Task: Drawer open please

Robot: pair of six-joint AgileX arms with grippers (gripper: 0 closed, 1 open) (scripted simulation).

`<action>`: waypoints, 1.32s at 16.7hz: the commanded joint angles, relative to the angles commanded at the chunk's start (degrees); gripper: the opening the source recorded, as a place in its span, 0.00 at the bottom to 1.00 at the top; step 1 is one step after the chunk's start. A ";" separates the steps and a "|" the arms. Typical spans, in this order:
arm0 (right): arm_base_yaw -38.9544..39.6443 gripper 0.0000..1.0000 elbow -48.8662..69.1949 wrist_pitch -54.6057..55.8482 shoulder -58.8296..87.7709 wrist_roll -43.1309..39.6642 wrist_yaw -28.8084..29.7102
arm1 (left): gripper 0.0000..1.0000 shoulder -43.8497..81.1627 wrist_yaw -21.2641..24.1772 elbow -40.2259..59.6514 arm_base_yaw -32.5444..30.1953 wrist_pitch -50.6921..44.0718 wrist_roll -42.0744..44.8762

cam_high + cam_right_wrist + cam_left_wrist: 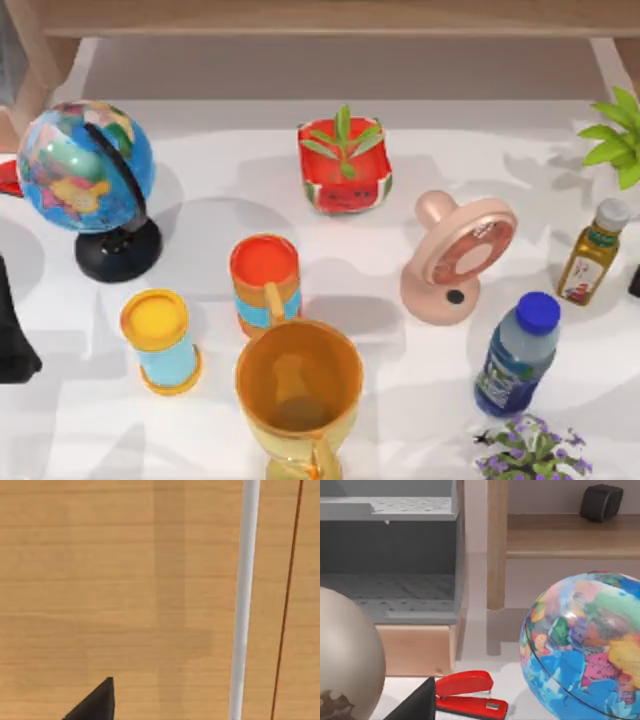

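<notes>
Nearest the lens: a golden goblet (298,392) rises at the front middle of the table (420,400), its empty bowl gaping up at the top camera.
Table crowd: around it stand a yellow-lidded can (160,340), an orange mug (265,283), a watermelon planter (344,165), a pink fan (458,257), a blue-capped bottle (516,355) and an oil bottle (592,252). Probably just clutter to steer around.
Left side: the globe (88,170) sits at the table's left; the left wrist view has a red stapler (470,696) close beside it.
Left arm: a dark shape at the table's left edge (12,330) looks like the arm, low and seemingly idle. Fingers apart or together? Cannot tell.
Right gripper: one dark fingertip (95,702) hovers before a wooden panel; whether the hand is spread or closed, cannot tell.
Drawer: that panel (125,590) with its pale vertical bar handle (244,600) is likely the drawer front, and it looks closed.
Judgement: the right wrist faces the panel square-on, presumably to line up on the bar.
</notes>
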 joint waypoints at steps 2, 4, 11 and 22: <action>0.30 1.00 0.37 0.61 0.86 -1.10 0.31 | 1.00 0.00 0.00 0.00 0.00 0.00 0.00; 0.30 1.00 0.37 0.61 0.86 -1.10 0.31 | 1.00 0.00 0.00 0.00 0.00 0.00 0.00; 1.06 1.00 4.40 -1.65 2.65 -1.13 1.09 | 1.00 0.00 0.00 0.00 0.00 0.00 0.00; 1.66 0.62 6.94 -3.02 3.84 -1.14 1.71 | 1.00 0.00 0.00 0.00 0.00 0.00 0.00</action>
